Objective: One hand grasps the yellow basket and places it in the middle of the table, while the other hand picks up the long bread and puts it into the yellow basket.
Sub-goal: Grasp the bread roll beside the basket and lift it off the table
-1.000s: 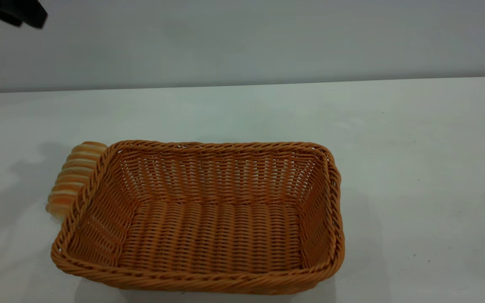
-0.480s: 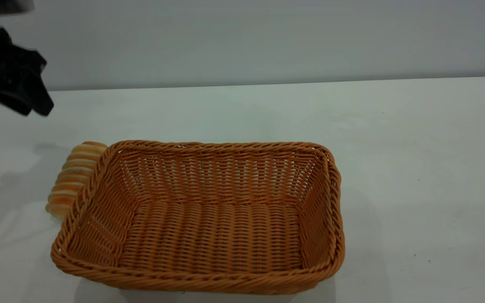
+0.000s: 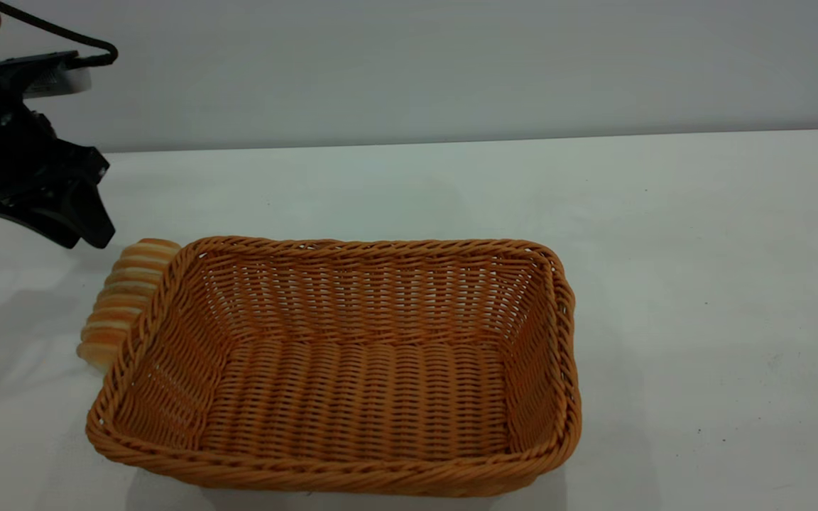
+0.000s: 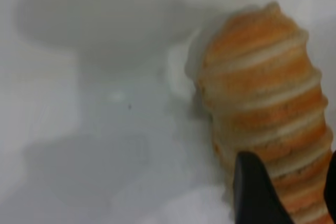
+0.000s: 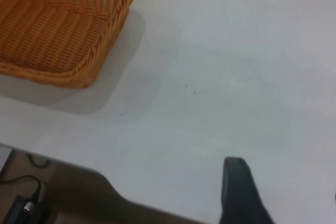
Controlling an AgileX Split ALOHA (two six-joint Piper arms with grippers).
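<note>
One left gripper (image 3: 86, 231) above the long bread (image 3: 123, 301), jaws spread over it, beside the yellow basket (image 3: 352, 482) on the table (image 3: 700, 284), right gripper (image 5: 241, 192) jaws' state unclear.

The yellow basket (image 3: 338, 369) sits on the table (image 3: 700, 284), toward its left and front. The long bread (image 3: 121, 301) lies against the basket's left outer wall. The left end effector (image 3: 79, 231) hangs just behind and left of the bread.

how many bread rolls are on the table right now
1. The long bread lies on the table against the outer left side of the yellow basket, which is empty. The basket wall hides part of the bread; no other roll shows.
</note>
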